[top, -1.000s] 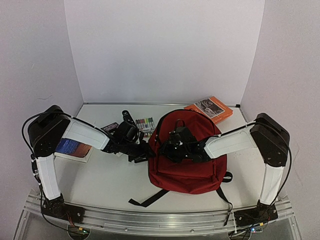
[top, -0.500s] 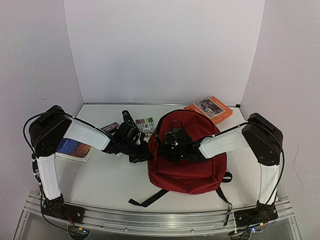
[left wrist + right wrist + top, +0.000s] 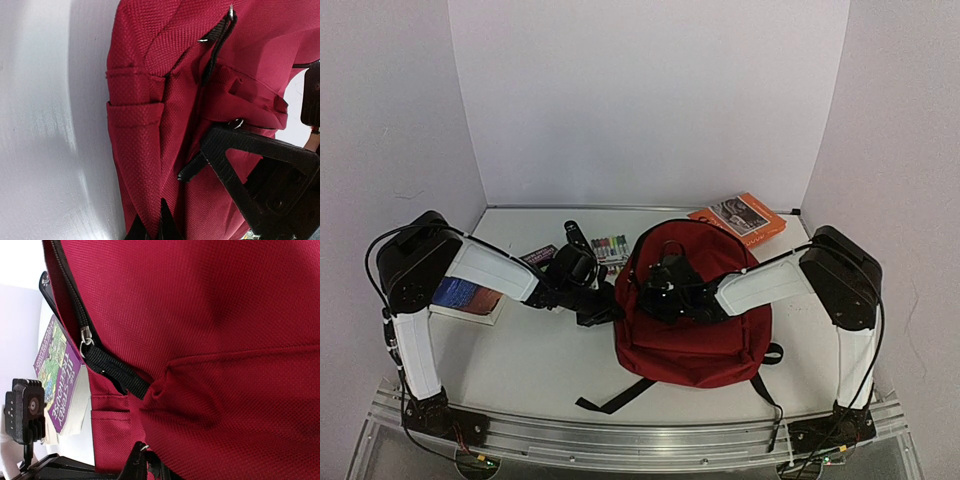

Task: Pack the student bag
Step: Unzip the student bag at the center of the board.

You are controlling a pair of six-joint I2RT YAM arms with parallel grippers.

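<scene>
Lying flat on the counter (image 3: 540, 360), the student bag (image 3: 705, 340) is gripped at two spots: the left tool (image 3: 152, 227) is clamped tight on its left-edge fabric, and the right tool (image 3: 146, 465), nearly closed, pinches a fold on its front.

The left gripper (image 3: 152, 227), already closed a second ago, is still holding a fold at the left edge of the student bag (image 3: 695, 340). The right gripper (image 3: 146, 465) is narrowing on the red fabric below the zipper (image 3: 75, 315), while the right arm (image 3: 760, 282) is swinging leftward across the bag's upper part.
</scene>
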